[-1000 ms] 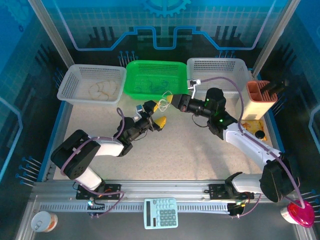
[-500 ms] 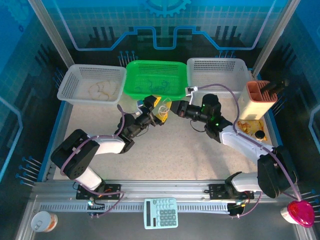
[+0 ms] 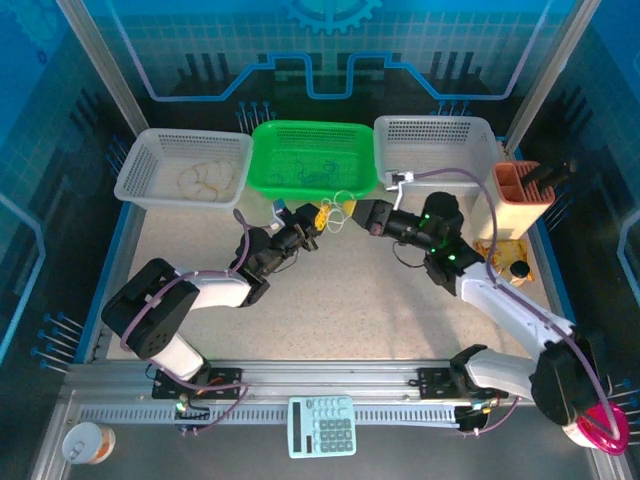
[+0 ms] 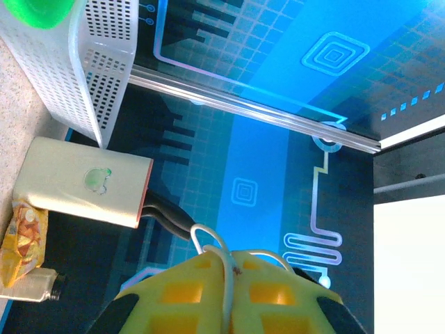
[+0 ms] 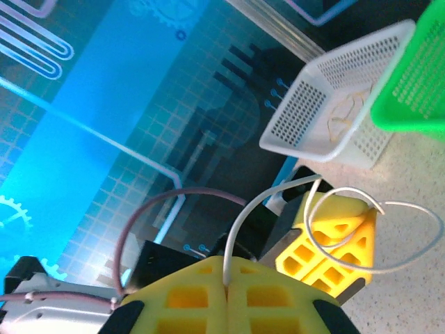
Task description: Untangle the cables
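Note:
A pale white cable [image 3: 340, 199] curls in loops between my two grippers, just in front of the green basket [image 3: 362, 186]. My left gripper [image 3: 319, 217] is shut on one stretch of it; in the left wrist view the cable [image 4: 208, 241] runs down between the pressed yellow fingers [image 4: 188, 292] of the left gripper [image 4: 233, 259]. My right gripper [image 3: 353, 212] is shut on another stretch, with the white cable [image 5: 389, 207] arching from its closed jaws [image 5: 227, 263] over to the left gripper's yellow fingers [image 5: 327, 243]. Thin blue cables [image 3: 312, 172] lie in the green basket.
A white basket [image 3: 140, 185] at back left holds pale coiled cords [image 3: 205, 180]. Another white basket [image 3: 432, 128] stands at back right. A beige holder [image 3: 522, 196], a snack packet [image 3: 497, 250] and a small bottle [image 3: 517, 269] crowd the right edge. A calculator [image 3: 322, 425] lies on the front rail.
My left gripper, open a second ago, has shut on the white cable. The right gripper has shifted slightly right with the cable in it, and the two grippers now sit close together.

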Robot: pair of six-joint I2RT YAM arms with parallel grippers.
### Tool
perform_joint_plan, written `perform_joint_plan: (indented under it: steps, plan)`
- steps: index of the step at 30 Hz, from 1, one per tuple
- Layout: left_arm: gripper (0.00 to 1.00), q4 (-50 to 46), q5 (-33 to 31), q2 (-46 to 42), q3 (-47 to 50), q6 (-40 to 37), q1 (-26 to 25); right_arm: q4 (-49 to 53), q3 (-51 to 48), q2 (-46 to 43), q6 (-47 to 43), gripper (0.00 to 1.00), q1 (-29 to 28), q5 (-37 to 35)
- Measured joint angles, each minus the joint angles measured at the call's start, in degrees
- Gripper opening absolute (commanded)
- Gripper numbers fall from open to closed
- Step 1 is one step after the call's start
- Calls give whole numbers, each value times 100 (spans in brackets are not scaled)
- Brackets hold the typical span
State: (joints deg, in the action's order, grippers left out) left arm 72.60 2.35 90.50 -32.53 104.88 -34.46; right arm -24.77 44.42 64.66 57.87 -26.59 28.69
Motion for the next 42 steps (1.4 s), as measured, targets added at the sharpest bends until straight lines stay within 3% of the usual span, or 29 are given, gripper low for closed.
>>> perform_joint_plan:
  steps: [8,13,19,23,28,34,38,42]
  plan:
    - [0,15,28,33,2,-184,94,918,-13,-1045,-332,0,837,46]
    - [0,15,238,-37,22,-450,619,1893,-46,-1499,-807,0,1215,68]
    - [0,140,992,-509,20,-610,1255,3185,-245,-1738,-1690,0,1228,-133]
    - [0,111,1475,-527,-92,-629,1379,3445,-553,-1729,-2041,0,1178,-240]
    - [0,68,2041,-380,-839,-651,1429,3344,-750,-1427,-2181,1,605,-496]
    - [0,-92,2627,-225,-1631,-763,1582,3053,-745,-907,-2201,23,225,-750]
    - [0,-243,2997,-225,-2144,-953,1738,3069,-717,-542,-2205,46,210,-765]
    - [0,-715,3563,-227,-2505,-1294,1740,3073,-505,-391,-2269,56,210,-767]
